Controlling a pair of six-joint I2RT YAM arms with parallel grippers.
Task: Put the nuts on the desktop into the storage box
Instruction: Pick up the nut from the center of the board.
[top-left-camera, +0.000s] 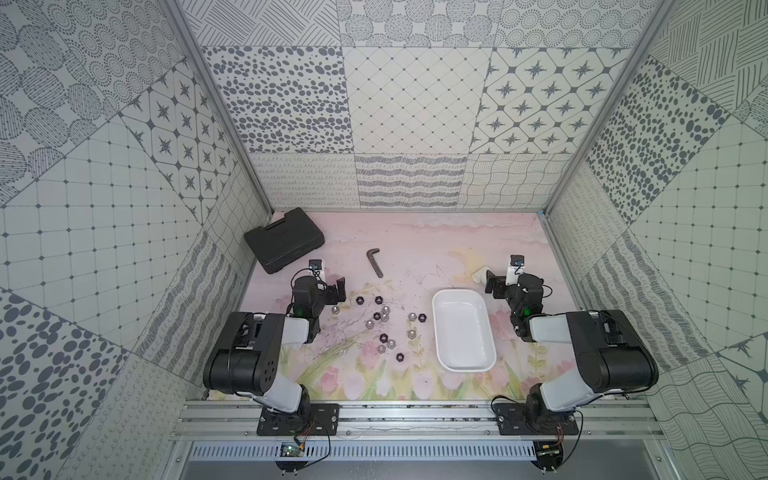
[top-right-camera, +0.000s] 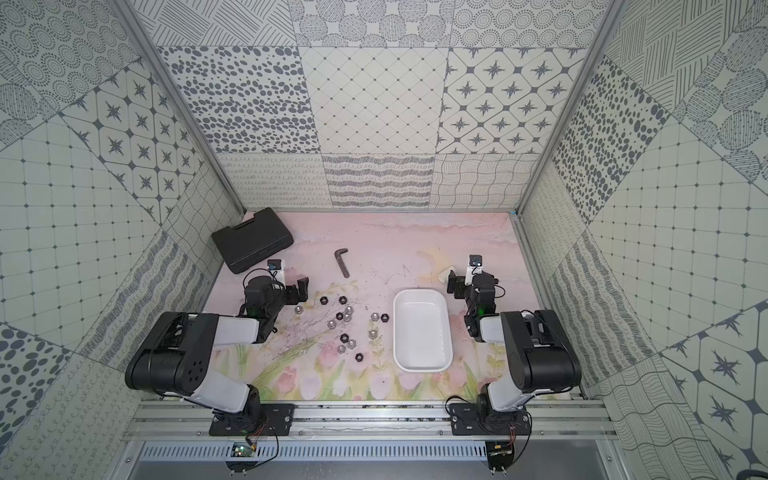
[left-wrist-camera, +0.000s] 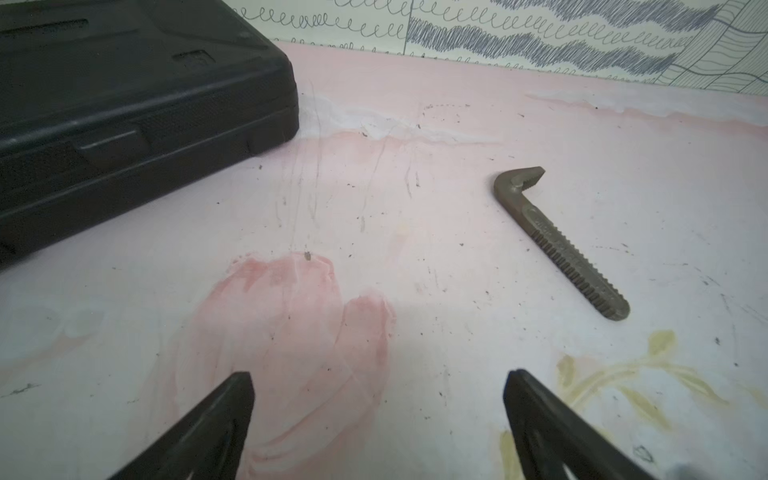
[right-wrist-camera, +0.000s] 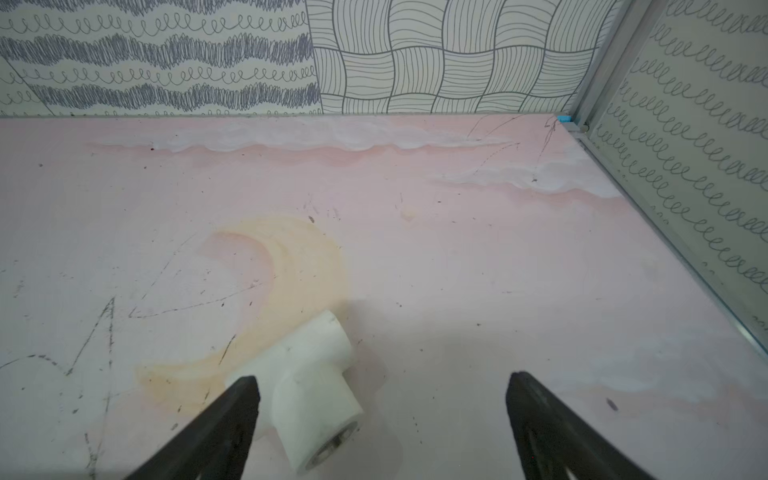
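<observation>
All nuts on desktop; storage box empty.
With left gripper and right gripper spread and empty, the leftmost silver cap nut is best taken singly, from above.

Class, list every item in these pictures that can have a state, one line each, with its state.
storage box: upright, empty.
nuts: all loose on the desktop, none in the box.
black tool case: shut, lying flat.
left gripper: open, empty.
right gripper: open, empty.
white pipe elbow: lying on its side, not gripped.
L-shaped metal tool: lying flat, untouched.
</observation>
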